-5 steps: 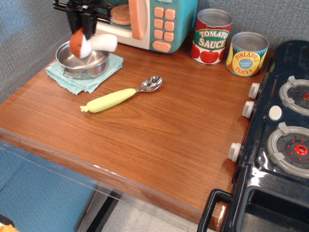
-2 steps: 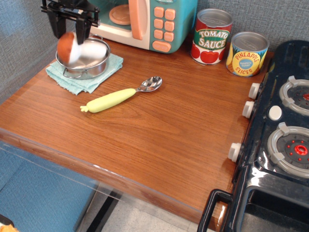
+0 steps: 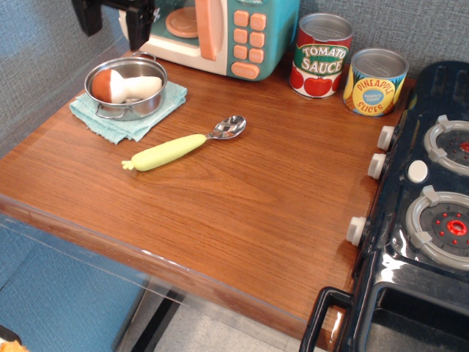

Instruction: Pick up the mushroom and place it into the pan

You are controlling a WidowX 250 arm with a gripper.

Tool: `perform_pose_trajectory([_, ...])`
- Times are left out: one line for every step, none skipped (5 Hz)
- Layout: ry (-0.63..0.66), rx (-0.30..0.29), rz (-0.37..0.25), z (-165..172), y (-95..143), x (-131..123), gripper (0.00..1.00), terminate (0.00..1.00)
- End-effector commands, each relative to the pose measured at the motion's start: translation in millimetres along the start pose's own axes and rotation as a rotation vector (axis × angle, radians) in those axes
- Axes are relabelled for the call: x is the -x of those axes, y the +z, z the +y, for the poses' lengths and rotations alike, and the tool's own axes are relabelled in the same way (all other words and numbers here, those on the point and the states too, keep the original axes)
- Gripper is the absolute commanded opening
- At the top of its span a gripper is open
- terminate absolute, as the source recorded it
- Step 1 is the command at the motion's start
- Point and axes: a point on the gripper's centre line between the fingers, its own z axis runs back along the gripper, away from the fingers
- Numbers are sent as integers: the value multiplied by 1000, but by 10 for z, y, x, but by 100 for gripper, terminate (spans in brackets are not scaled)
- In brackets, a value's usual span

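The mushroom (image 3: 124, 86), with a reddish-brown cap to the left and a white stem to the right, lies on its side inside the shiny steel pan (image 3: 150, 103). The pan stands on a teal cloth (image 3: 110, 123) at the back left of the wooden table. My gripper (image 3: 113, 16) is at the top left edge of the view, above and behind the pan. Its two black fingers are spread apart and hold nothing. Its upper part is cut off by the frame.
A toy microwave (image 3: 227, 33) stands right behind the pan. A spoon with a yellow-green handle (image 3: 183, 144) lies mid-table. A tomato sauce can (image 3: 321, 55) and a pineapple can (image 3: 374, 81) stand at the back. A toy stove (image 3: 425, 205) fills the right side.
The gripper carried the mushroom left over the pan, let it go into the pan, then rose up and away with its fingers open.
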Motion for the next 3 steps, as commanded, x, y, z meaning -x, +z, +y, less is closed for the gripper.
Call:
perform_pose_trajectory([-96,2,-33,-173,276,142,100,0])
perform_pose_trajectory([-96,2,-33,-173,276,142,100,0])
perform_pose_trajectory([-96,2,-33,-173,276,142,100,100])
